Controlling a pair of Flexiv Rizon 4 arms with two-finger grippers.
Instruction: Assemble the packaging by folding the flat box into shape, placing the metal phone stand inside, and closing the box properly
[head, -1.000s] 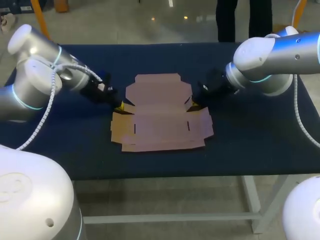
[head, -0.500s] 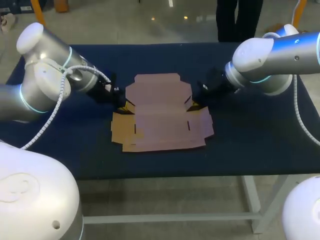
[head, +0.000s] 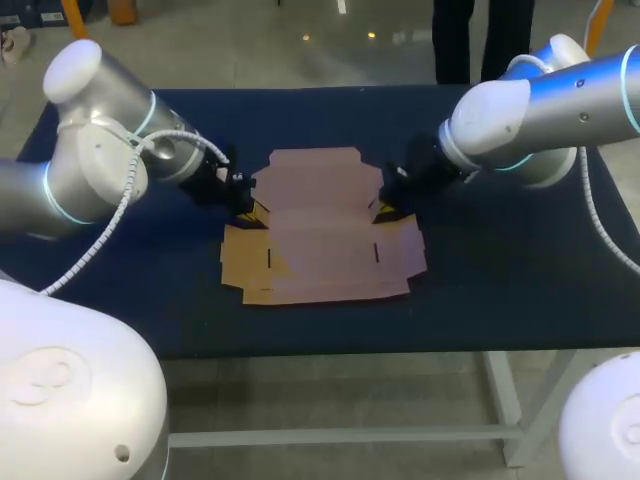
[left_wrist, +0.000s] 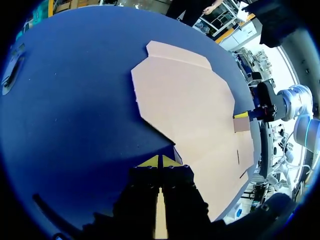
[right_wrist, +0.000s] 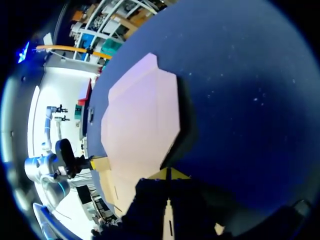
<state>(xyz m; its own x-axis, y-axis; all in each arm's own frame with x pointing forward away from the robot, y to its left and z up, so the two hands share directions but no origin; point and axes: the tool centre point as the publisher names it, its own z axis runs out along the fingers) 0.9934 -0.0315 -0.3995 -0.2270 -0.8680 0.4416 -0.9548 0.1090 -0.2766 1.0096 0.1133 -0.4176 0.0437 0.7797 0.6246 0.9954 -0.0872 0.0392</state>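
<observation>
Left claw (head: 243, 208) and right claw (head: 384, 207), both clenched, sit at the left and right notches of the flat box (head: 320, 230) on the table (head: 500, 285)

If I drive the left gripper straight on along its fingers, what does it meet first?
Most likely the flat box: its near edge lies right ahead of the left gripper. Whether the tips would slide under it or butt against it, I cannot tell.
</observation>
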